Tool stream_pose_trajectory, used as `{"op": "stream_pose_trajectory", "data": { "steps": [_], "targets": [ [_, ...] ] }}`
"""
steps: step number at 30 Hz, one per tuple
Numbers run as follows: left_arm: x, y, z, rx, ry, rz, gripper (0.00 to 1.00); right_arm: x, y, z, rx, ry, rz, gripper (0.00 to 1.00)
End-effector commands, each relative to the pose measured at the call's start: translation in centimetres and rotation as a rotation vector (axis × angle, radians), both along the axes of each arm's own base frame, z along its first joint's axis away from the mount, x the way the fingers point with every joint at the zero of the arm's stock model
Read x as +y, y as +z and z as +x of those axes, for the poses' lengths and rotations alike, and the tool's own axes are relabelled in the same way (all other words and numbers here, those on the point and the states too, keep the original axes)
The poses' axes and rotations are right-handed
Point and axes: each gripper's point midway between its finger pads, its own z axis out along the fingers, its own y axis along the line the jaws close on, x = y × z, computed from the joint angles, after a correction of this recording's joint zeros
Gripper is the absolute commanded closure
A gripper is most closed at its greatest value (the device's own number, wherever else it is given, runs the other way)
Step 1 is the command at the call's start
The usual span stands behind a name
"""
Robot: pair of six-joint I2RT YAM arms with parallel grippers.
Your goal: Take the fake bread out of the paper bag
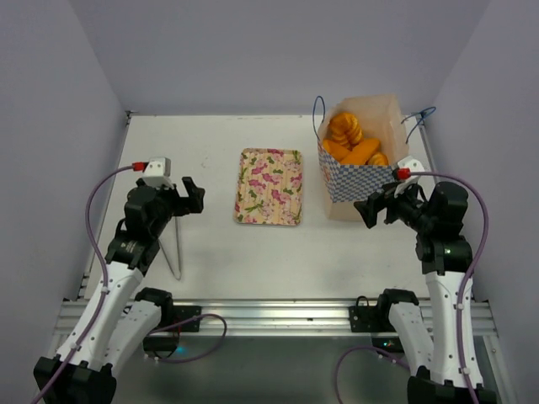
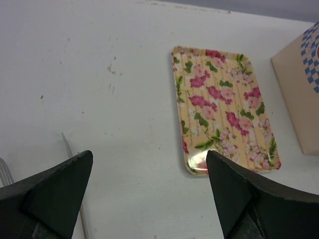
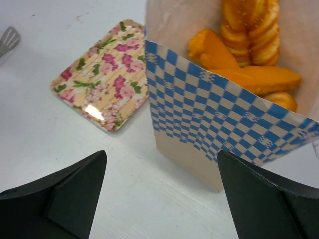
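Top view: you will find your left gripper [image 1: 192,195] above the white table [image 1: 210,143], jaws well apart, holding nothing. Your right gripper [image 1: 370,210] is equally spread and empty, near the tall tan paper bag [image 1: 358,181] with the blue-checkered band. The glossy orange fake bread [image 1: 352,139] sits inside that upright bag.

Left wrist view: the pink-flowered rectangular tray [image 2: 224,109] lies beyond the fingers, and the bag is cut off at the right edge.

Right wrist view: the fingers touch nothing. The checkered wall hides the lower pastries.
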Motion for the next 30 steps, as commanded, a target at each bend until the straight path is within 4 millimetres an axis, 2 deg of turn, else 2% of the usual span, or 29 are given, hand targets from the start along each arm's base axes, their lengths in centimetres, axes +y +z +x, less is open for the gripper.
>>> {"op": "stream_pose_trajectory", "data": {
  "steps": [1, 3, 5, 6, 11, 16, 20, 24, 29, 30],
  "targets": [
    [-1.0, 0.6, -0.7, 0.086, 0.003, -0.114, 0.00, 2.4, -1.4, -1.3, 0.031, 0.195, 0.007, 0.01],
    [-0.9, 0.8, -1.2, 0.130, 0.022, -0.123, 0.00, 3.4, -2.8, -1.8, 0.065, 0.280, 0.030, 0.01],
    [0.0, 0.0, -1.9, 0.200, 0.075, -0.108, 0.00, 3.9, -3.1, -1.8, 0.080, 0.312, 0.057, 0.01],
    [0.2, 0.3, -2.0, 0.214, 0.096, -0.120, 0.00, 4.0, -2.8, -1.9, 0.076, 0.319, 0.056, 0.01],
    [0.7, -3.9, -4.2, 0.442, 0.179, -0.131, 0.00, 3.9, -3.3, -2.7, 0.085, 0.336, 0.025, 0.01],
    [2.4, -7.3, -5.9, 0.603, 0.303, -0.084, 0.00, 4.0, -2.4, -3.6, 0.054, 0.343, 0.014, 0.01],
    [3.2, -8.7, -6.5, 0.667, 0.360, -0.045, 0.02, 3.9, -2.2, -3.8, 0.043, 0.338, 0.003, 0.01],
    [5.7, -9.1, -6.2, 0.684, 0.481, 0.054, 0.01, 4.1, -2.1, -4.1, 0.040, 0.350, 0.004, 0.01],
    [8.0, -11.5, -7.0, 0.816, 0.605, 0.150, 0.00, 4.2, -1.9, -4.5, 0.037, 0.362, 0.004, 0.01],
    [8.3, -12.5, -7.2, 0.864, 0.608, 0.162, 0.00, 4.2, -1.8, -4.5, 0.035, 0.362, 0.004, 0.01]
  ]
}}
